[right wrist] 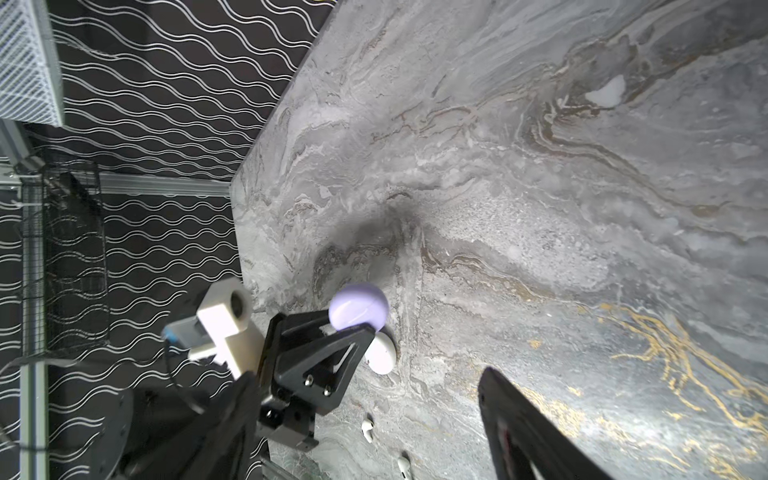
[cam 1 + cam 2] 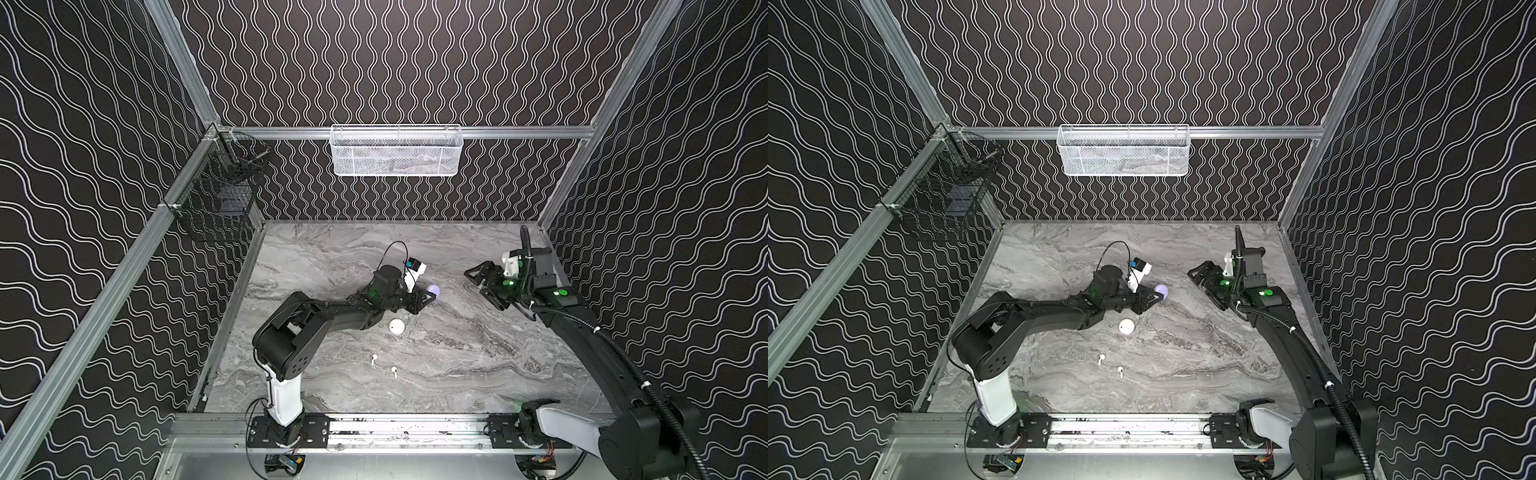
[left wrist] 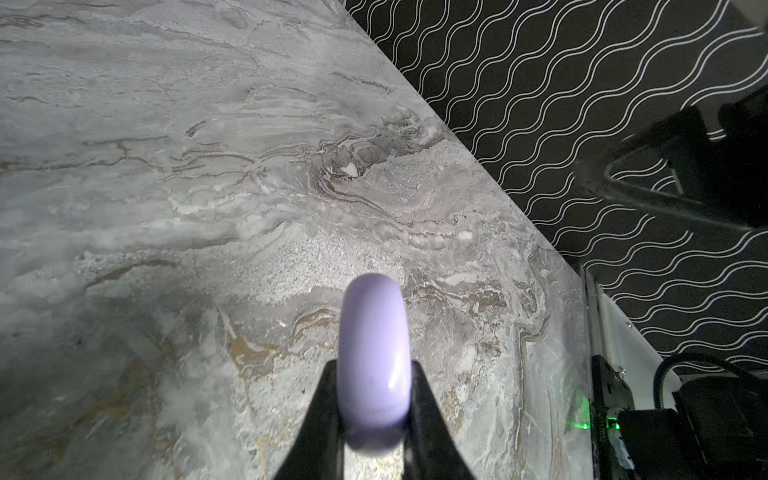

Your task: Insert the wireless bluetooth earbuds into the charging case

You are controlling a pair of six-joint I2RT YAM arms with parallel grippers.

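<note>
Reaches out low over the table's (image 2: 478, 374) middle with the bent left arm, the left tool (image 2: 428, 296) clamped on a glossy, rounded lavender case (image 3: 374, 357) held edge-on above the grey marbled surface. Holds the right tool (image 2: 478, 284) spread wide and empty near the right edge. Lying below: one round white case (image 2: 396, 326), then two stemmed white earbuds (image 2: 374, 359) (image 2: 394, 370) toward the front edge.

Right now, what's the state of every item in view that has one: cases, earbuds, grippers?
lavender case: lid shut, held edge-on, lifted off the table
white case: lid shut, resting on the table, not gripped
white earbud by the left arm: out of its case, lying loose on the table
other white earbud: out of its case, lying loose, apart from the first
left gripper: shut on the lavender case
right gripper: open, empty
</note>
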